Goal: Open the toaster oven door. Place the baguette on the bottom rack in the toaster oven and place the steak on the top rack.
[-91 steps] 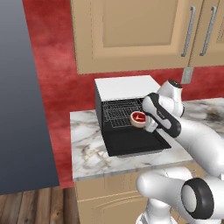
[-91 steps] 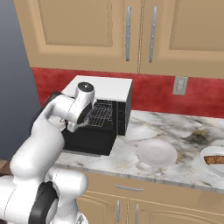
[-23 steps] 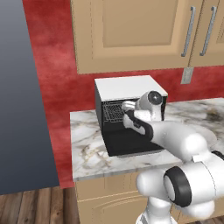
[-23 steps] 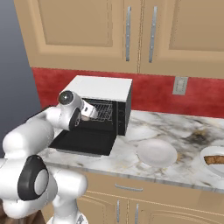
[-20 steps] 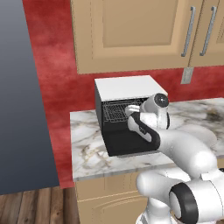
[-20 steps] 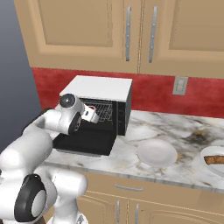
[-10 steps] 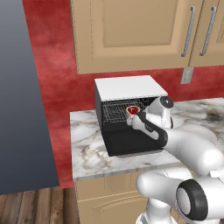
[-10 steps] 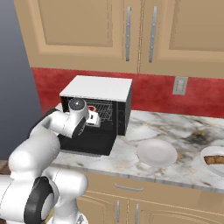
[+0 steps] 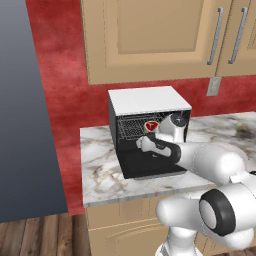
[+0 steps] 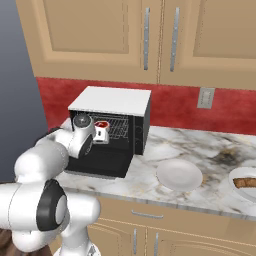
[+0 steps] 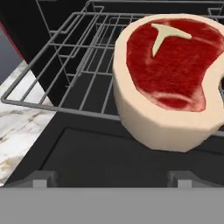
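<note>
1. The pincer (image 9: 150,131) sits at the toaster oven (image 9: 149,100) mouth, open and empty, the steak (image 11: 168,65) released.
2. The steak hangs over the front edge of the top rack (image 11: 83,52), the toaster oven door (image 10: 102,162) down.
3. Judged next: push it further in on the rack.

Thin grey metal wire top rack (image 11: 83,65); veined marble counter (image 10: 210,175); wood cabinets (image 10: 100,35).
</note>
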